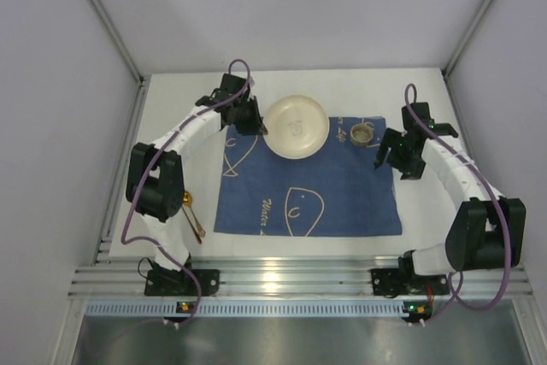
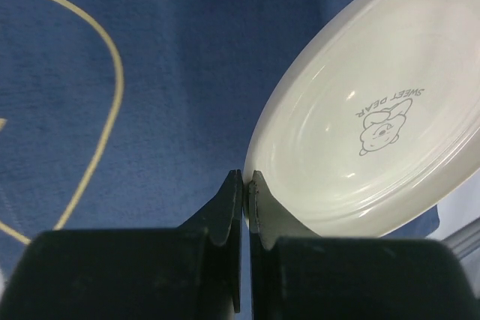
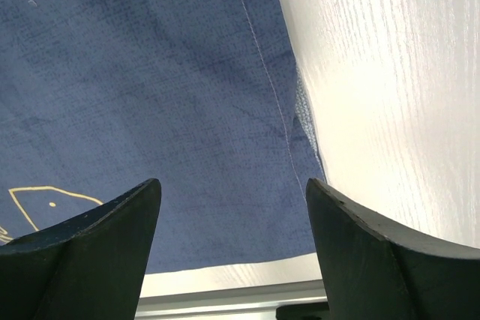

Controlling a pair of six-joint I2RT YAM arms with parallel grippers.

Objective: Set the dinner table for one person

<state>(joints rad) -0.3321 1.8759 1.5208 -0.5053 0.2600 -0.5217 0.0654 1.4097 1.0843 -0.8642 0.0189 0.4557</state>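
**A:** Left gripper (image 2: 244, 181) state?

**B:** Jaws are pressed together and the plate's rim is held between them. The plate (image 2: 375, 118) rim is gripped in the fingertips, above the placemat's (image 2: 150, 73) far edge.

**A:** Right gripper (image 3: 232, 185)?

**B:** It is spread wide and empty, held over the placemat's right edge, with the bare dinner table (image 3: 390, 73) beside it.

**A:** Progress?

**B:** The placemat is laid on the dinner table. The plate is still held in the air and a small cup (image 1: 362, 133) is set along the placemat's far edge. A gold utensil (image 1: 193, 215) is left off the placemat, just to its left. It is judged about halfway: the plate is not yet centred and the utensil is not yet placed.
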